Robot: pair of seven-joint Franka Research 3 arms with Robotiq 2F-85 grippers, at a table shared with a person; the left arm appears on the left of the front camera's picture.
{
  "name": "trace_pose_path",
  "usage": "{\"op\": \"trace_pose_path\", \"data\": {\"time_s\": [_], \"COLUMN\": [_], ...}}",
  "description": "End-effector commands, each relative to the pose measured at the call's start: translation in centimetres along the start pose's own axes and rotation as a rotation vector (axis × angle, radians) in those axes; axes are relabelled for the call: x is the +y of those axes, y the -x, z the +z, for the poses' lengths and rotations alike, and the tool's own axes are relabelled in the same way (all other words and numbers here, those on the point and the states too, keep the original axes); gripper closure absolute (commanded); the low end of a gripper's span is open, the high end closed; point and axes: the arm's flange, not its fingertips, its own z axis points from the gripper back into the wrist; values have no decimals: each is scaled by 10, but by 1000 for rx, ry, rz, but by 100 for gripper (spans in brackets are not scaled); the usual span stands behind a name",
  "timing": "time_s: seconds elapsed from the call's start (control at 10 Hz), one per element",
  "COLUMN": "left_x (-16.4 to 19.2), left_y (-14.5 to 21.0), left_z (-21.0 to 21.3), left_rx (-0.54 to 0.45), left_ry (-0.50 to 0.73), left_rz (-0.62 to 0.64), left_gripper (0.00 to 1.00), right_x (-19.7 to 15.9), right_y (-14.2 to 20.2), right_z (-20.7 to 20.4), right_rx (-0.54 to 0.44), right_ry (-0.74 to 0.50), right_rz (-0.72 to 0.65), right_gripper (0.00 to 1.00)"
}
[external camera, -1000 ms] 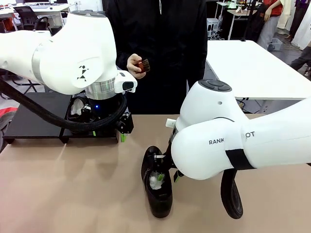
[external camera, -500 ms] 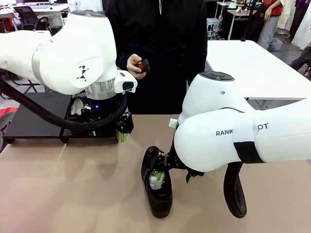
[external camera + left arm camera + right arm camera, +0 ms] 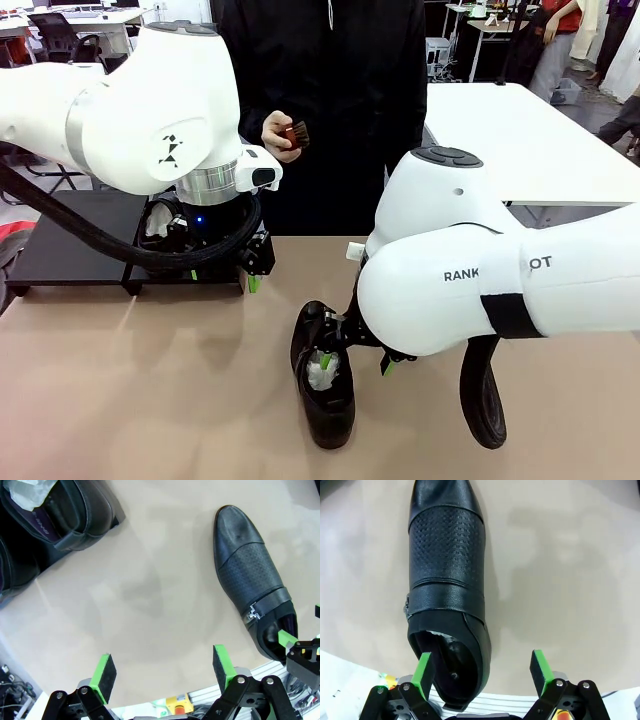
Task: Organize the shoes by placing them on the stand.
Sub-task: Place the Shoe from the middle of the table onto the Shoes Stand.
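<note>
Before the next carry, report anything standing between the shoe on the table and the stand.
The open left hand hangs over the table just before the stand's right section, where shoes already sit, on the shoe's direct line. The stand's left section looks bare.

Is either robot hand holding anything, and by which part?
Nothing is held. The left hand hangs open above the table; the right hand is open astride the collar of one shoe.

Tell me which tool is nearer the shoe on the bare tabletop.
Right. The right tool is open at the heel of that shoe; the left tool hangs by the front edge of the stand.
</note>
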Motion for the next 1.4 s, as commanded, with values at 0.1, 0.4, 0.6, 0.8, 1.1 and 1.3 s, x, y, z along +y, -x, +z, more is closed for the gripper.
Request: {"op": "trace_pose_path", "data": {"time_s": [0.1, 0.4, 0.6, 0.8, 1.1, 1.3], "left_x": [3, 3, 0, -37, -100, -93], "left_y": [3, 3, 0, 24, 48, 44], "left_z": [1, 1, 0, 5, 9, 11], "left_rx": [2, 2, 0, -2, 88, 100], "left_ry": [13, 13, 0, 73, 235, 192], "left_rz": [-8, -8, 0, 36, 271, 204], "left_gripper": [0, 0, 0, 0, 0, 0], "right_x": [0, -17, -93, -149, -201, -180], "right_y": [0, 11, 19, 22, 19, 19], "right_z": [-1, 30, 117, 157, 172, 187], "right_rx": [-16, 54, -100, -231, -326, -276], "right_ry": [-9, -88, -93, -125, -180, -189], "right_rz": [0, 22, -86, -252, -486, -332], "right_gripper": [0, 0, 0, 0, 0, 0]}}
